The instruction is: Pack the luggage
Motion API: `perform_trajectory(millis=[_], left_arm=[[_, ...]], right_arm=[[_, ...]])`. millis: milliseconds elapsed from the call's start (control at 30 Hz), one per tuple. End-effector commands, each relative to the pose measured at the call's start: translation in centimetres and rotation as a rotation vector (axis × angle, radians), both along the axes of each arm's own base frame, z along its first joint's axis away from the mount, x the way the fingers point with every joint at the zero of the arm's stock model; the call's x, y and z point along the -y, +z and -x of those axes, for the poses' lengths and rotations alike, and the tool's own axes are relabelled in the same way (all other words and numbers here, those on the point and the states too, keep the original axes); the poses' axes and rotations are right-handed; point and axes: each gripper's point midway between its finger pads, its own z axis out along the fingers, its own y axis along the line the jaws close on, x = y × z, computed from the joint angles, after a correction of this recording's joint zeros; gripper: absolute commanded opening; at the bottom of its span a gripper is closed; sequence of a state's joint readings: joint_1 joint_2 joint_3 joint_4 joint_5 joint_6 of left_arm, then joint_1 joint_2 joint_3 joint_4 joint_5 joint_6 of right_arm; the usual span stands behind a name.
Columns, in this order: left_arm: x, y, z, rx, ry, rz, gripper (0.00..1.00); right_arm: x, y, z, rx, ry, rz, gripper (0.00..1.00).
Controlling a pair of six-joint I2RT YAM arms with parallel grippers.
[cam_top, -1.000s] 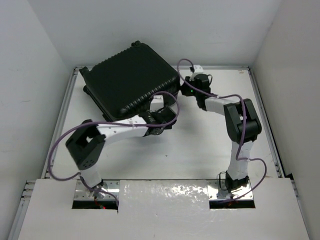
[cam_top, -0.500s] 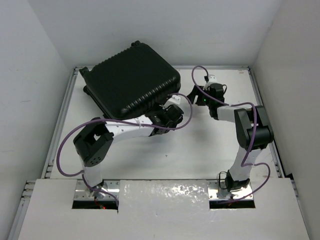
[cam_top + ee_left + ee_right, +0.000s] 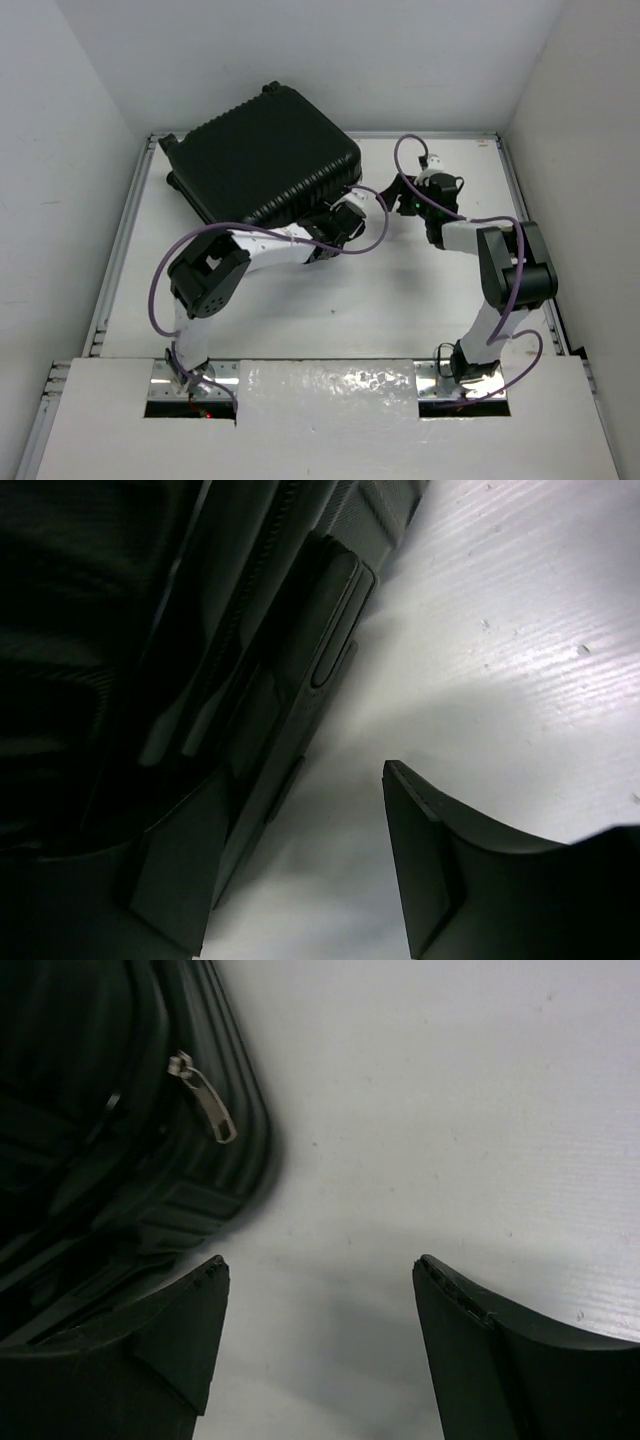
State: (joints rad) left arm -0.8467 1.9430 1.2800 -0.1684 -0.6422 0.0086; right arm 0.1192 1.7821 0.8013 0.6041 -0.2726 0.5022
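Nearest, at the near edge of the luggage [image 3: 262, 158], by its side handle: left end effector [image 3: 295, 850] spread, gripping nothing. Just right of the luggage's corner, near the zipper pull [image 3: 205, 1095]: right end effector [image 3: 320, 1280] spread, empty. Beyond, luggage lying lid-down on the surface [image 3: 400, 290]; seemingly closed, zipping probably left

The luggage [image 3: 262, 158] lies far left on the table [image 3: 400, 295], left gripper [image 3: 352, 210] at its near edge, right gripper [image 3: 389, 190] beside its right corner.
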Motion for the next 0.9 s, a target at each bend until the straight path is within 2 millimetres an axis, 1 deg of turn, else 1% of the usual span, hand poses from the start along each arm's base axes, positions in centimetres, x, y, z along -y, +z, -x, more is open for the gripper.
perform_trajectory(millis=[0, 33, 67, 100, 133, 167, 200, 233, 267, 300, 367, 400, 433, 467, 500, 533, 567, 600, 633, 700, 733, 767, 800, 833, 867], left_arm=[[0.4, -1.1, -1.5, 0.000, 0.006, -0.016, 0.58], [0.1, -2.0, -1.5, -0.017, 0.019, -0.019, 0.58], [0.1, -2.2, -1.6, -0.024, 0.019, -0.014, 0.58], [-0.1, -2.6, -1.7, -0.034, 0.021, -0.015, 0.57], [0.2, -3.4, -1.5, -0.056, 0.001, -0.016, 0.42], [0.1, -4.0, -1.3, -0.076, -0.004, -0.030, 0.33], [0.3, -4.2, -1.4, -0.086, -0.010, -0.030, 0.20], [0.6, -4.9, -1.1, -0.110, -0.022, -0.030, 0.09], [0.7, -5.2, -0.8, -0.124, -0.030, -0.031, 0.00], [0.9, -5.9, -0.1, -0.148, -0.053, -0.028, 0.00], [1.6, -5.6, 0.6, -0.144, -0.083, -0.005, 0.00], [1.7, -5.7, 1.6, -0.170, -0.117, 0.014, 0.00], [1.8, -5.8, 1.9, -0.178, -0.126, 0.031, 0.00], [1.5, -6.2, 2.8, -0.198, -0.134, 0.033, 0.00], [1.9, -5.8, 3.5, -0.219, -0.141, 0.089, 0.00], [1.9, -5.7, 4.1, -0.231, -0.139, 0.108, 0.00], [1.4, -6.3, 5.1, -0.256, -0.111, 0.135, 0.00], [1.5, -5.5, 5.8, -0.267, -0.112, 0.174, 0.00], [1.2, -5.5, 6.6, -0.287, -0.100, 0.191, 0.00], [0.2, -5.2, 8.5, -0.318, -0.028, 0.259, 0.00], [-1.3, -6.2, 10.0, -0.357, 0.008, 0.248, 0.00], [-1.7, -5.2, 10.4, -0.346, 0.053, 0.297, 0.00], [-3.6, -6.1, 11.8, -0.371, 0.099, 0.266, 0.00], [-4.6, -6.0, 12.2, -0.367, 0.145, 0.265, 0.00], [-5.8, -4.7, 12.1, -0.309, 0.236, 0.292, 0.00]], right_arm=[[-0.2, 4.4, -0.5, 0.127, 0.011, -0.031, 0.73], [-0.2, 4.4, -0.1, 0.131, 0.016, -0.034, 0.73], [-0.3, 5.2, 0.0, 0.150, 0.017, -0.038, 0.72], [-0.3, 5.4, 0.1, 0.156, 0.019, -0.039, 0.72], [-0.4, 5.5, 0.4, 0.158, 0.023, -0.045, 0.72], [-0.5, 6.0, 0.6, 0.166, 0.027, -0.054, 0.72], [-0.5, 6.3, 0.7, 0.174, 0.031, -0.059, 0.72], [-0.5, 6.4, 0.9, 0.176, 0.032, -0.061, 0.72], [-0.5, 6.6, 1.0, 0.181, 0.029, -0.061, 0.72], [-0.4, 6.9, 1.2, 0.188, 0.029, -0.059, 0.73], [-0.2, 7.2, 1.4, 0.190, 0.026, -0.057, 0.73], [-0.2, 7.4, 1.7, 0.191, 0.027, -0.059, 0.73], [-0.2, 7.5, 1.9, 0.191, 0.030, -0.060, 0.73], [-0.1, 7.5, 2.1, 0.185, 0.030, -0.060, 0.73], [-0.1, 7.2, 2.4, 0.174, 0.031, -0.059, 0.73], [-0.1, 7.5, 2.6, 0.176, 0.034, -0.062, 0.73], [-0.1, 7.3, 2.9, 0.160, 0.035, -0.059, 0.73], [-0.2, 7.2, 3.2, 0.153, 0.039, -0.061, 0.72], [-0.3, 7.1, 3.4, 0.145, 0.043, -0.063, 0.72], [-0.3, 6.6, 3.8, 0.126, 0.048, -0.064, 0.72], [-0.3, 6.6, 3.9, 0.124, 0.051, -0.061, 0.72], [-0.4, 6.2, 4.2, 0.107, 0.056, -0.063, 0.72], [-0.4, 6.4, 4.4, 0.106, 0.053, -0.069, 0.72], [-0.6, 6.3, 4.6, 0.102, 0.055, -0.072, 0.72], [-0.7, 6.1, 5.0, 0.091, 0.060, -0.072, 0.72]])
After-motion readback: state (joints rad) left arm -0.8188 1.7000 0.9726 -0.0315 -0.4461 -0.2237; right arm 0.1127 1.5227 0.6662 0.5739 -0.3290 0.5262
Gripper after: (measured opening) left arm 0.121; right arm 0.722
